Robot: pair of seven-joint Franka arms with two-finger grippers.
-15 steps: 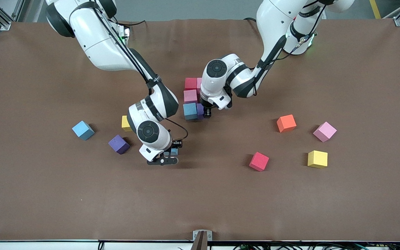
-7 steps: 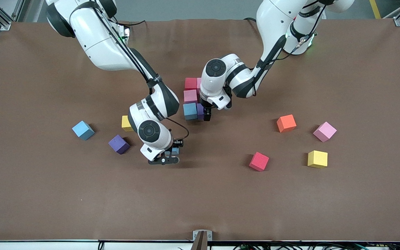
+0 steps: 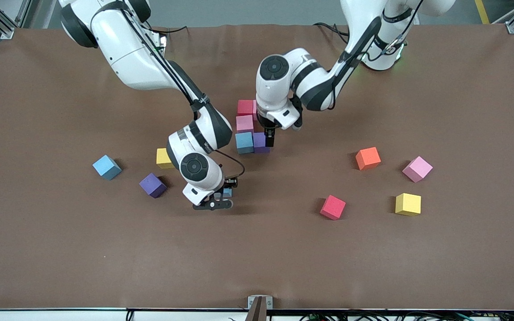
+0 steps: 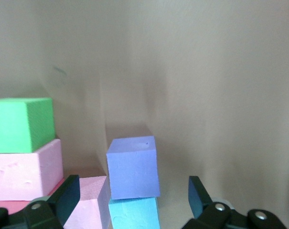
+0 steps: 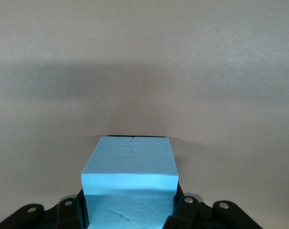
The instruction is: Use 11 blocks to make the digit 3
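Purple block (image 4: pixel 133 167) below spread left fingers (image 4: pixel 200 195), right fingers (image 5: pixel 185 212) gripping blue block (image 5: pixel 130 183)

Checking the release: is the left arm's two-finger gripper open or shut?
Open: left gripper fingers stand apart above the purple foam cube, not touching it.

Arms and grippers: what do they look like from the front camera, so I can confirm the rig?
Both arms are glossy white with black joint bands and round dark grey caps at the wrists. Thin black cables run along each. The left gripper and right gripper have black fingers under white bodies.
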